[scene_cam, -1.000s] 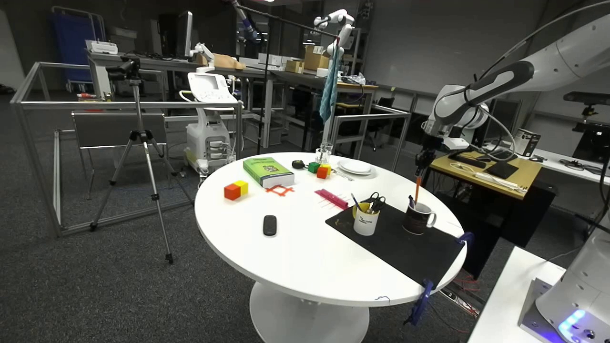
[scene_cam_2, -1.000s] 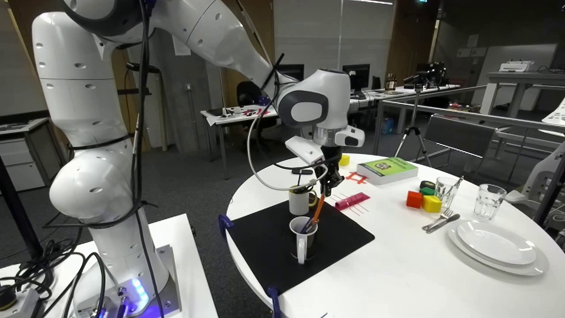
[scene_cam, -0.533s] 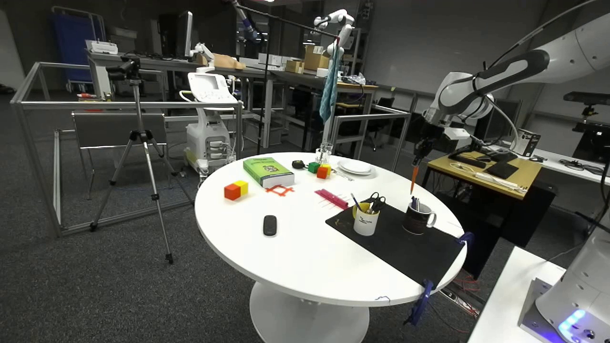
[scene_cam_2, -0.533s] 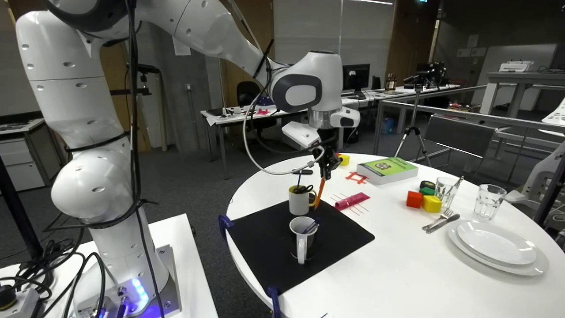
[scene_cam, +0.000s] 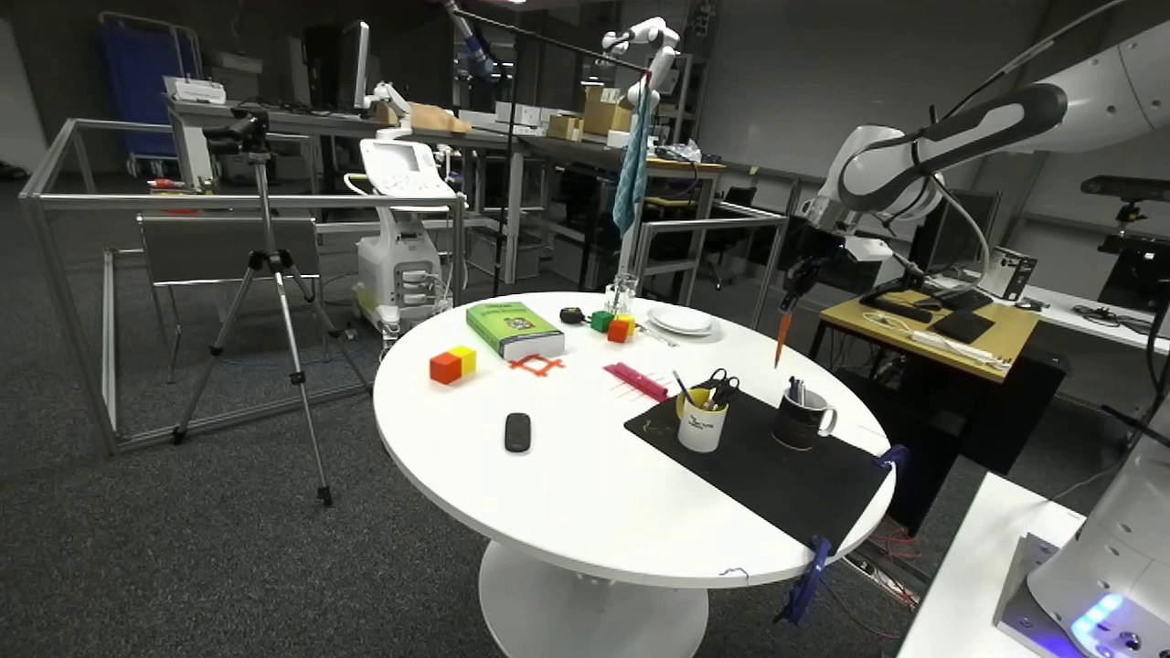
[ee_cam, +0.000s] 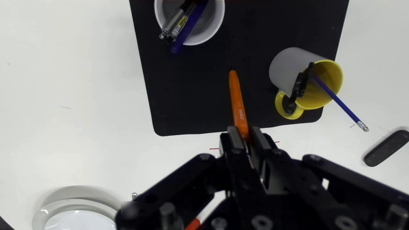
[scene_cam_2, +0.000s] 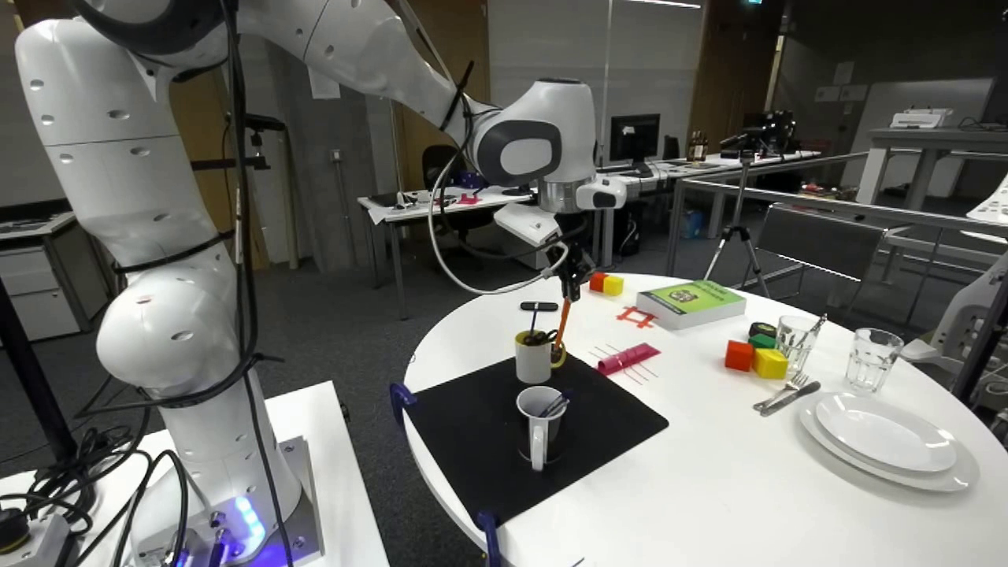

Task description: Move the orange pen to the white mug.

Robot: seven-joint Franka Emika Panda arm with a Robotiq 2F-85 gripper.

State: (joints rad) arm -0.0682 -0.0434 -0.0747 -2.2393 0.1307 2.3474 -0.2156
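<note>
Orange pen (ee_cam: 237, 99): lifted clear of the dark mug (scene_cam: 798, 425) since a second ago; slants down below the hand (ee_cam: 244, 132)
Hand: grasping the pen's upper part

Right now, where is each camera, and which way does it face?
In an exterior view: beside the table, looking down across it; arm at right.
In an exterior view: beside the table, looking down across the mat; arm and base at left.
Wrist view: on the arm, facing down past the orange pen to the mat; gripper at bottom.
Both exterior views share the book.
</note>
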